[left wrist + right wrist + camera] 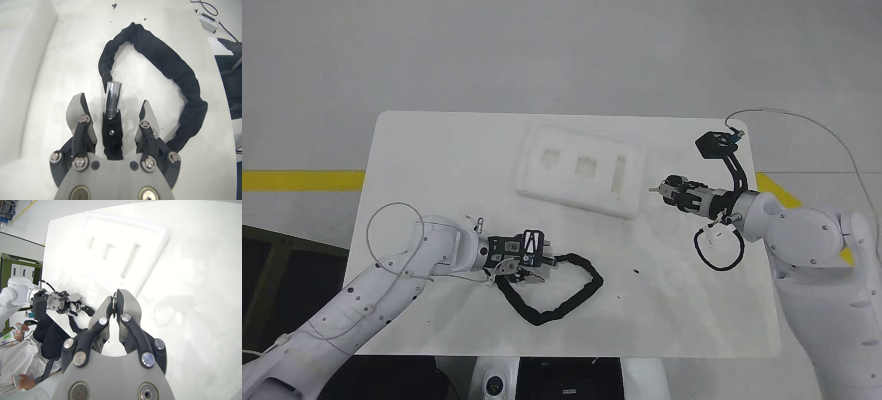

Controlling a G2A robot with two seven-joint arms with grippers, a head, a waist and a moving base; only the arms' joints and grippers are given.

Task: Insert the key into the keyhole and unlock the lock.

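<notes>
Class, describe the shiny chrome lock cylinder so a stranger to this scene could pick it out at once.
On the white table, find the black fabric-sleeved chain lying in a loop. At one end, inside the open left gripper, a short chrome cylinder sticks out of the sleeve. Its mirror-bright metal stands out from the matte black fabric.

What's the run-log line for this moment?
left gripper: open around lock cylinder | right gripper: shut on key | key not inserted
</notes>
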